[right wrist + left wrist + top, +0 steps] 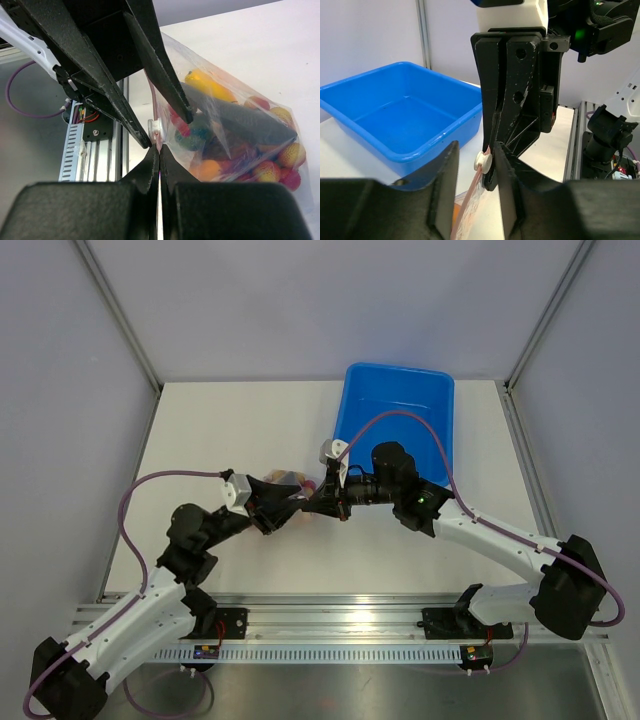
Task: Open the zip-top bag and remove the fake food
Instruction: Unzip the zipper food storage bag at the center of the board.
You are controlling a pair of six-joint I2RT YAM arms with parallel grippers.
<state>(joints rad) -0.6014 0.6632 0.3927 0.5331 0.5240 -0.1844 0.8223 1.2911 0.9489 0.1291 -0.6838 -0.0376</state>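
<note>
Right gripper (159, 152) is pinched together on the zip-top bag (235, 125) at its zipper strip by the white slider (155, 127), left gripper (476, 147) apart astride it, mid-bench (200, 430); film looks limp and slick, fake food (215, 87) light, so grip the stiffer strip.

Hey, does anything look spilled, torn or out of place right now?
Nothing stands out. The fake food sits inside the zip-top bag, which has no visible tear, and the blue tub stands upright and empty.
</note>
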